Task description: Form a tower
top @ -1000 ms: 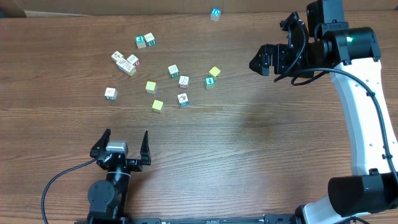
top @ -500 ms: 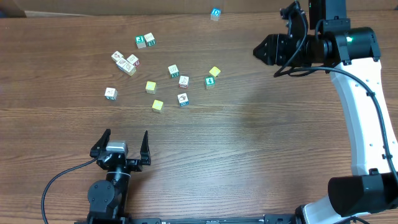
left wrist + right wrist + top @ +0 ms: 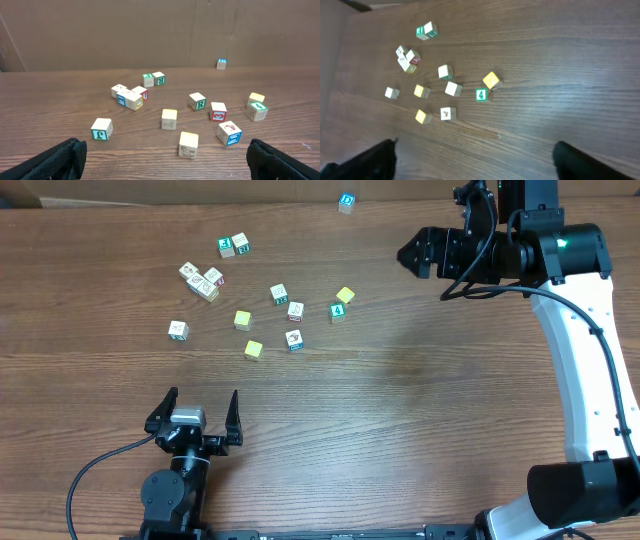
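- Tower: not standing yet; every one of the cubes [image 3: 279, 293] is appearing to sit singly on the bench [image 3: 420, 410], none on another.
- Where: the cubes are lying scattered over the far-left part of the bench; a lone blue cube [image 3: 346, 201] is sitting well apart at the far edge.
- Left fingers [image 3: 203, 394]: standing wide apart, holding nothing, and pointing straight at the scatter from the near edge.
- Right fingers [image 3: 474, 150]: spread wide and empty, hovering high off to the scatter's right and looking down on it.
- Nearer arm: the left is facing the near yellow cube [image 3: 253, 348] and the teal-edged pictured cube [image 3: 294, 340]. The right is lying closer to the tilted yellow cube [image 3: 345, 295] and the green 4 cube [image 3: 338, 310].
- Axis: a cube is offering no long side. Judging, the tower's axis will be running upright, so faces need squaring first.
- Look: small wooden blocks, some plain yellow, some white with letters or pictures, edged teal, green or red.
- Crowding: a tight cluster [image 3: 203, 282] is touching at far left; the nearer singles are giving the fingers more room.
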Robot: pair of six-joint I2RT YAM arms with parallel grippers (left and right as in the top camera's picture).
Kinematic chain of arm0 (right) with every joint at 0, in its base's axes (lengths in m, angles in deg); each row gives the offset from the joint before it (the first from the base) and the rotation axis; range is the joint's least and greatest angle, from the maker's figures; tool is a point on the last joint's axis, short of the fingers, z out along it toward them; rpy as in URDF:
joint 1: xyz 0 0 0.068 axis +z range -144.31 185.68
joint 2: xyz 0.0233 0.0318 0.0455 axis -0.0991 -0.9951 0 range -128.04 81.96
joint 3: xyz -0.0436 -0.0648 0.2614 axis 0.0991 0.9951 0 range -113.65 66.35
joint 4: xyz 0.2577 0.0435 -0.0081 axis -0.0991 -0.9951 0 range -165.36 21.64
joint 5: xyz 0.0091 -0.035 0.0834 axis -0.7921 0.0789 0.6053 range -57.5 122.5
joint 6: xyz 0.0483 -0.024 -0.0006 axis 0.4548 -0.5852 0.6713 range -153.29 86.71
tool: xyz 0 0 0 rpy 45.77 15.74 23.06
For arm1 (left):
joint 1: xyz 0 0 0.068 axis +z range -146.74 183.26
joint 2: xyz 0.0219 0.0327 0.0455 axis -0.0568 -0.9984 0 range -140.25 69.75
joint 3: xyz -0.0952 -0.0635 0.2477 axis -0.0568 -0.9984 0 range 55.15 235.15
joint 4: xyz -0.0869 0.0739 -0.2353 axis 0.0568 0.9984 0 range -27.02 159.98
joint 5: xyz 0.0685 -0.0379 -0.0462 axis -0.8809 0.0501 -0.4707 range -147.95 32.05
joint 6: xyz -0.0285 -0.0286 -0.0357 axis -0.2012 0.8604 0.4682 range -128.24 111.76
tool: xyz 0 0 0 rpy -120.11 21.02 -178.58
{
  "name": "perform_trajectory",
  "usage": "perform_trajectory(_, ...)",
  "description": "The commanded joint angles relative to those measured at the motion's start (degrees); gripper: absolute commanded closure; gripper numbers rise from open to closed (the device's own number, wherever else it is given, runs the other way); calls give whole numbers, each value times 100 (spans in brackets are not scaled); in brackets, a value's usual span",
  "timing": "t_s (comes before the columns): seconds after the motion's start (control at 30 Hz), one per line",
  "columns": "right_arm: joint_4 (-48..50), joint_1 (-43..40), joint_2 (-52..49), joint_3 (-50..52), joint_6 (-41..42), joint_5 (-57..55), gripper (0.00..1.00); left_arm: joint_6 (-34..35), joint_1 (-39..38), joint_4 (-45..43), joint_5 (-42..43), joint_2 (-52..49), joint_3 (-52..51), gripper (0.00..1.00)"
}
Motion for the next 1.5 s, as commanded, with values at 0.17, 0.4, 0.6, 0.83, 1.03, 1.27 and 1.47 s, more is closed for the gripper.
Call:
perform_trajectory(0.17,-44,35,57,-70,2,-404,0,-90,39,-13,46,59,-20,0)
perform_trajectory(0.4,-44,35,57,-70,2,-422,0,-90,39,-13,44,59,-20,1)
perform_trajectory(0.6,-42,35,57,-70,2,-422,0,-92,39,-13,46,61,-20,1)
perform_trajectory(0.83,-42,35,57,-70,2,-422,0,-85,39,2,245,59,-20,0)
perform_trajectory(1.03,-42,35,57,-70,2,-422,0,127,39,-992,905,59,107,0)
perform_trajectory(1.27,-42,35,57,-70,2,-424,0,551,39,-1073,1141,-256,1937,0)
perform_trajectory(1.47,-42,35,57,-70,2,-422,0,208,39,796,1145,-1821,4579,0)
